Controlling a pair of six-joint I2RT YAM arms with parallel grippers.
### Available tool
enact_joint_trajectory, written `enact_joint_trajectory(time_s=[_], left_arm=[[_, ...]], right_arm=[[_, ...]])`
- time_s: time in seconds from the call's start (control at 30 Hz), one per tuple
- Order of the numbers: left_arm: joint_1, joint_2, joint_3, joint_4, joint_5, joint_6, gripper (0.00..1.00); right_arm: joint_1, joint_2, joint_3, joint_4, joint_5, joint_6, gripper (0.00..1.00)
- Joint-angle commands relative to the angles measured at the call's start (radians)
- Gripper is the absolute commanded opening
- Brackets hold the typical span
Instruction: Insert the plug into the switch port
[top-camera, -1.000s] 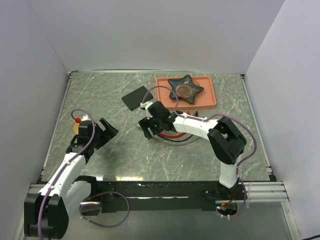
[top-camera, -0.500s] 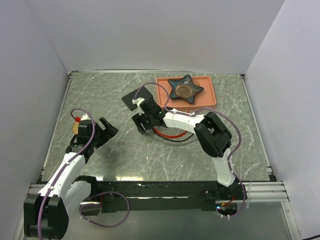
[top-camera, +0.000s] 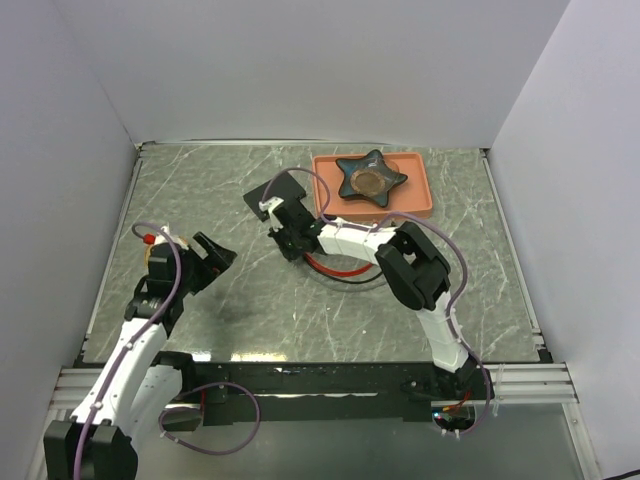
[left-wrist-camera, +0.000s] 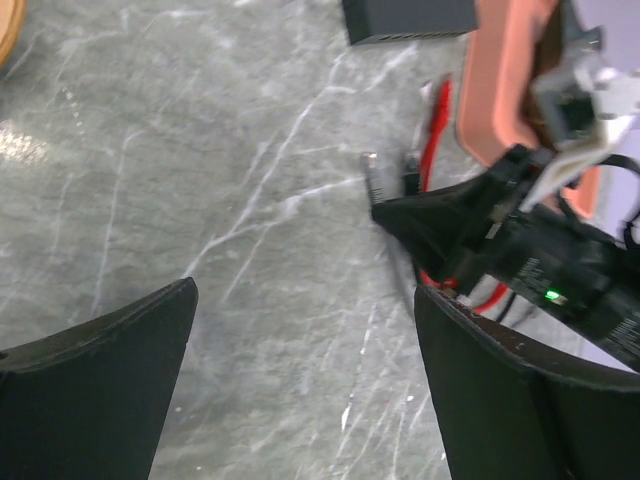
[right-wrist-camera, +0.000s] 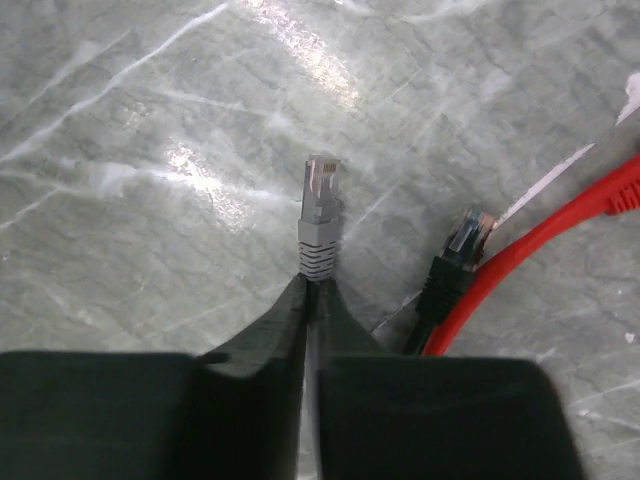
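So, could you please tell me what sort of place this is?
Probably a robotics lab test cell: a marble-patterned table boxed in by plain white panels, two robot arms bolted to a rail at its near edge, and a switch with loose network cables laid out.

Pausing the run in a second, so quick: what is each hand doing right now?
Left hand: open, holding nothing.
Right hand: closed on the grey plug, pinched just behind its boot.
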Motion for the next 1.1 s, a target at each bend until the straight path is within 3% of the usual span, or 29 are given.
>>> enact_joint_trajectory(time_s=[0.0,0.23,0.5,0.73,0.83,1.0,1.07], left_arm=[[0.0,-0.066,-0.003,0.024,0.028,-0.025,0.96],[0.0,-0.129,-0.029,0.066,0.095,-0.008,0.96],[0.0,-0.146,-0.095,0.237,0.27,0.001,0.96],[-0.005,-0.192,-0.143,0.409,0.462,0.027,0.97],[-0.006,-0.255,-0.178,0.506,0.526,-0.001,0.99],[-0.017,-0.344,-0.201,0.569,0.571,-0.016,0.91],[-0.022,-0.358,-0.207,0.589,0.575,-0.025,0.79]], right_arm=[[0.011,0.044,0.026,-0.03,-0.02,-0.011,0.0],[0.011,-0.173,-0.143,0.05,-0.158,-0.001,0.0],[0.007,-0.449,-0.338,0.128,-0.461,-0.011,0.0],[-0.03,-0.548,-0.39,0.137,-0.78,-0.022,0.0],[-0.038,-0.554,-0.381,0.128,-0.842,-0.022,0.0],[-0.039,-0.598,-0.404,0.174,-0.865,0.008,0.0],[-0.038,-0.611,-0.41,0.192,-0.874,0.022,0.0]])
